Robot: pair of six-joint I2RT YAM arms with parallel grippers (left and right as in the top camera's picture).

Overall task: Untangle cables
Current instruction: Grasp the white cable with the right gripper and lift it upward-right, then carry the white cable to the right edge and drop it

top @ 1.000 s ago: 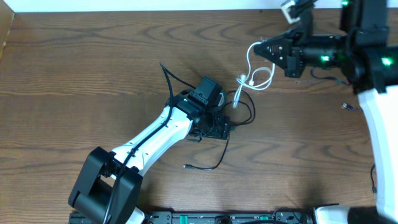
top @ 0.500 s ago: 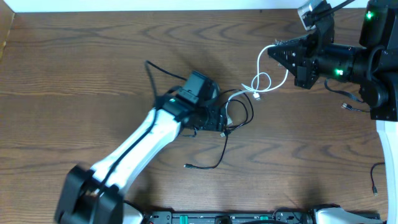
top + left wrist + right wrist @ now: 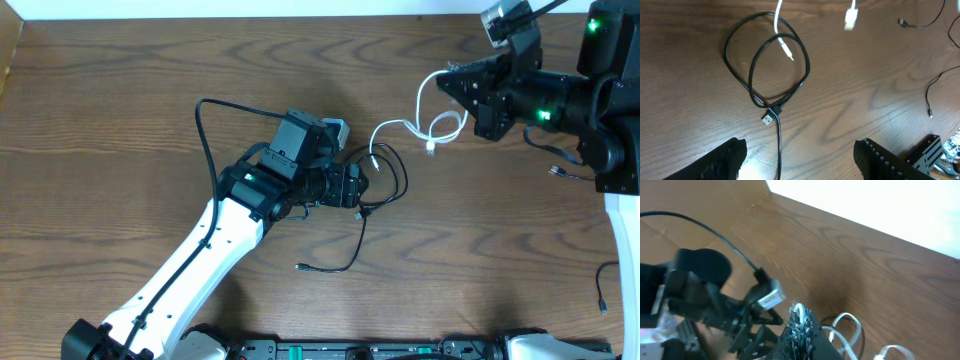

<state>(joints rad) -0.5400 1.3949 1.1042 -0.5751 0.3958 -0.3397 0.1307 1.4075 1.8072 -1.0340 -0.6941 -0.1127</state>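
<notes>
White cable (image 3: 392,124) pinched in right gripper (image 3: 447,80), left gripper (image 3: 800,157) spread wide.

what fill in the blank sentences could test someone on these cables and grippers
The white cable is held by the ___.
The left gripper has its jaws ___, holding nothing.
In the left wrist view, one plug of the white cable shows inside a loop of the ___.
Missing: right gripper; open; black cable.

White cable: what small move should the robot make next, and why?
Probably the right gripper, shut on the white cable, should draw it rightward: its plug end lies inside the loop of the black cable, so pulling may slide it free.
</notes>
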